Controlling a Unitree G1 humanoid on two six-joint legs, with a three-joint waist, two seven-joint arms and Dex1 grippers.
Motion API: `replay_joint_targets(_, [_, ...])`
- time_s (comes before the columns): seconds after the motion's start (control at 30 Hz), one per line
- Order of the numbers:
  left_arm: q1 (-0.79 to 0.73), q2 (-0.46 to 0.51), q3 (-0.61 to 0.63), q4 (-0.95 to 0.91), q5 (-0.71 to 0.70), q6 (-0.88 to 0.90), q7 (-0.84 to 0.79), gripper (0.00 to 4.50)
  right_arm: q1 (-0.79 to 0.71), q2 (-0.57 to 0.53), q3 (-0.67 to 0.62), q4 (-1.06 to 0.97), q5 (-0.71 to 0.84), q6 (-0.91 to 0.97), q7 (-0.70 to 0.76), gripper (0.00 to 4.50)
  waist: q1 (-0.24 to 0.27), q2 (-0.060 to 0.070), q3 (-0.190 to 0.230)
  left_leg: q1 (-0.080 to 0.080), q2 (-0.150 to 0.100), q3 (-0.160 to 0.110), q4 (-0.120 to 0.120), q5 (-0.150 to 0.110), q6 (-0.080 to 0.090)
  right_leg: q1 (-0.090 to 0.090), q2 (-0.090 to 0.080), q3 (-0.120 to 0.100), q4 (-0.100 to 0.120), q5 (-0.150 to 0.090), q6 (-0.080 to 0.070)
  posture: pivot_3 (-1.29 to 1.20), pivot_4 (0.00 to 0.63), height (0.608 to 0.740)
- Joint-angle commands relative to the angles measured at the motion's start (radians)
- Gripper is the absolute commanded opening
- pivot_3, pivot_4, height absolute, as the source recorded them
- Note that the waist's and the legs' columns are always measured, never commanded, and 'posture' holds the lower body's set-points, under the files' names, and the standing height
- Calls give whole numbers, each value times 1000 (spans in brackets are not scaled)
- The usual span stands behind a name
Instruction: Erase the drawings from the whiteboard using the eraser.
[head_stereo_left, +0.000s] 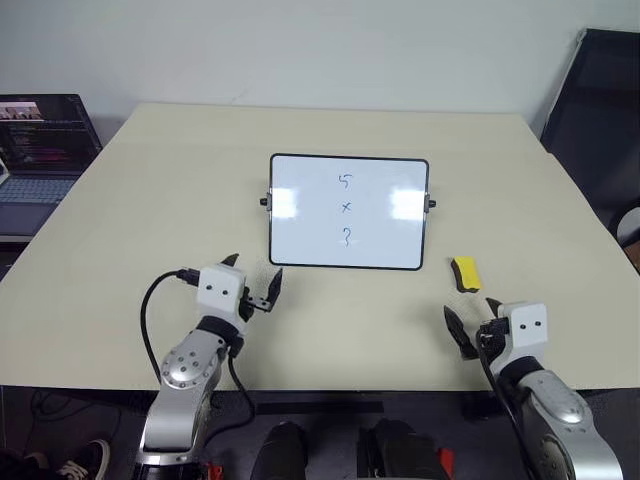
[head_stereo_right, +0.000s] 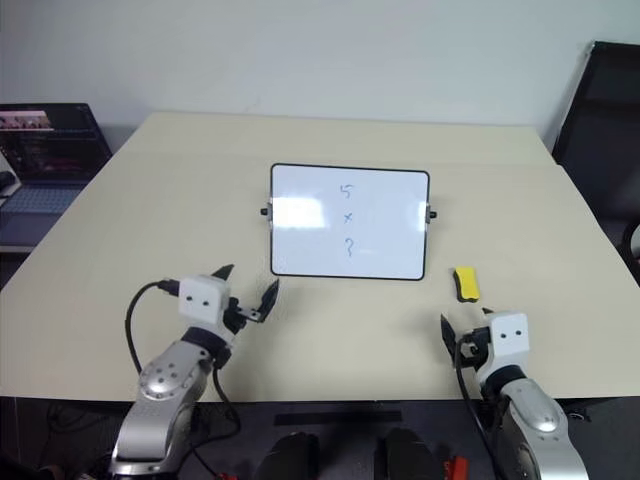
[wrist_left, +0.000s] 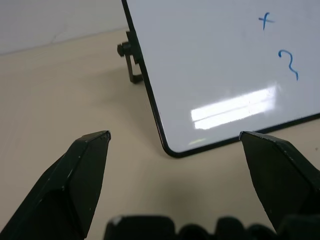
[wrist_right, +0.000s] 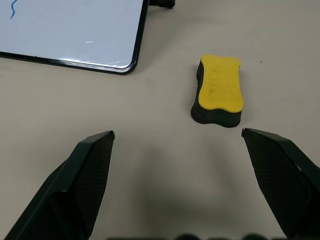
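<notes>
1. A beige table (head_stereo_left: 150, 200) stands against a plain pale wall, with a laptop (head_stereo_left: 40, 150) off its left edge and a dark chair (head_stereo_left: 600, 90) beyond its far right corner.
2. The whiteboard (head_stereo_left: 300, 225) stands propped up near the table's middle, and the drawings (head_stereo_left: 346, 208) run in a column down its centre: a "5"-like squiggle, an "x" and a "?"-like mark. All three are intact, so I judge that no erasing is done.
3. The eraser (head_stereo_left: 464, 273), yellow side up, lies on the table just off the board's near right corner, apart from it and untouched.
4. The right gripper (wrist_right: 177, 137) hovers nearer the robot than the eraser, jaws wide and empty; picking up and wiping remain.
5. The left gripper (wrist_left: 175, 137) faces the board's near left corner, jaws wide, holding nothing.
6. Bare table surrounds eraser and board; the near table edge lies close under both arms, so the free room lies ahead.
</notes>
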Motion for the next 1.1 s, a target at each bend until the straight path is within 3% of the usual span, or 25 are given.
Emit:
replay_joint_targets(0.03, [-13, 1, -2, -46, 8, -9, 6, 4500, -7, -13, -8, -1, 4, 8, 6, 4463, 0, 0, 0, 0, 0, 0, 0, 0, 0, 0, 0, 0, 0, -1, -2, 0, 150, 740])
replay_joint_targets(0.33, [-32, 42, -4, -26, -11, -26, -64, 4500, 32, -31, -6, -79, 4, 18, 10, 4463, 1, 0, 0, 0, 0, -1, -2, 0, 0, 0, 0, -1, 0, -2, -1, 0, 150, 740])
replay_joint_targets(0.47, [-88, 88, 1, 9, -36, -21, -133, 4500, -22, -35, 12, -106, 0, 96, -9, 4463, 1, 0, 0, 0, 0, -1, -1, 0, 0, 0, 0, -1, 0, -2, -1, 0, 150, 740])
replay_joint_targets(0.83, [-441, 212, -73, 245, -224, -29, -584, 4500, -243, -58, 4, -241, 83, 388, -53, 4463, 2, 1, 1, -2, -2, -1, -1, 0, 0, -1, 3, -3, 0, -2, 1, 0, 150, 740])
replay_joint_targets(1.1, [-618, 265, -233, 308, -288, -17, -972, 4500, -426, 27, -75, -125, 86, 590, -190, 4463, -5, 1, 1, -3, -3, -1, -1, 0, 0, -2, 3, -4, 0, -2, 2, 0, 150, 740])
